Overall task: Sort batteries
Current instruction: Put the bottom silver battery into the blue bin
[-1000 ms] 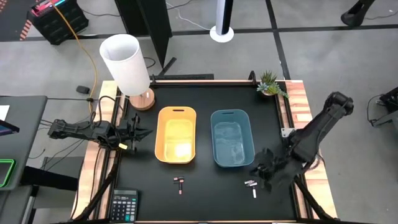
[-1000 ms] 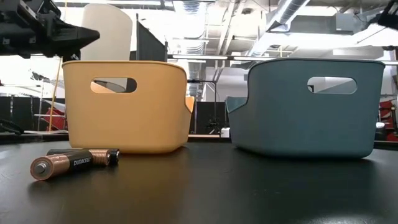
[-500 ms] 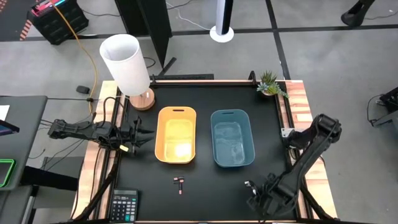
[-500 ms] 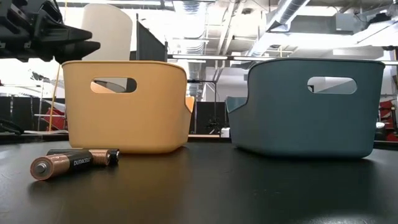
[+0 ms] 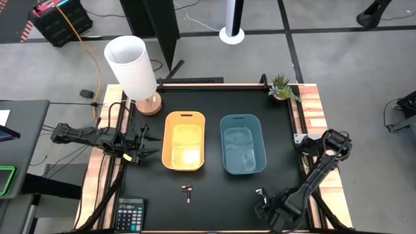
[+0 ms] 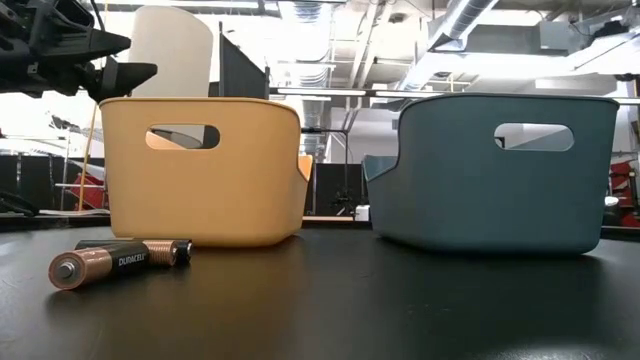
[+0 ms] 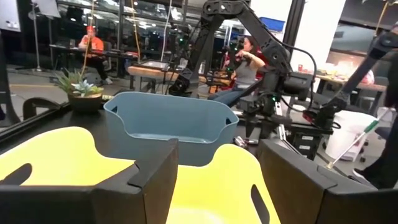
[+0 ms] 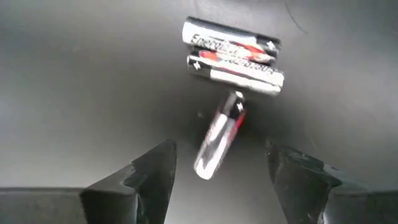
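Three dark, copper-ended batteries [image 5: 188, 191] lie on the black table in front of the yellow bin [image 5: 184, 140]; the low view shows them close up [image 6: 110, 264]. Three silver batteries with red marks lie near the table's front right: two side by side [image 8: 231, 40] [image 8: 236, 70] and a third [image 8: 217, 140] pointing away from them. My right gripper [image 8: 221, 180] hovers open over that third one, its fingers either side of its end without touching it. My left gripper [image 5: 151, 144] stands open, raised, left of the yellow bin.
A blue bin [image 5: 242, 144] stands right of the yellow one. A white lamp [image 5: 133, 68] stands at the far left corner, a small plant [image 5: 283, 88] at the far right, a calculator [image 5: 130, 214] at the near left. People sit in the room beyond.
My right gripper has swung from beside the blue bin toward the table's near edge and now hangs over the silver batteries. My left gripper has opened where it stands beside the yellow bin. No battery has moved.
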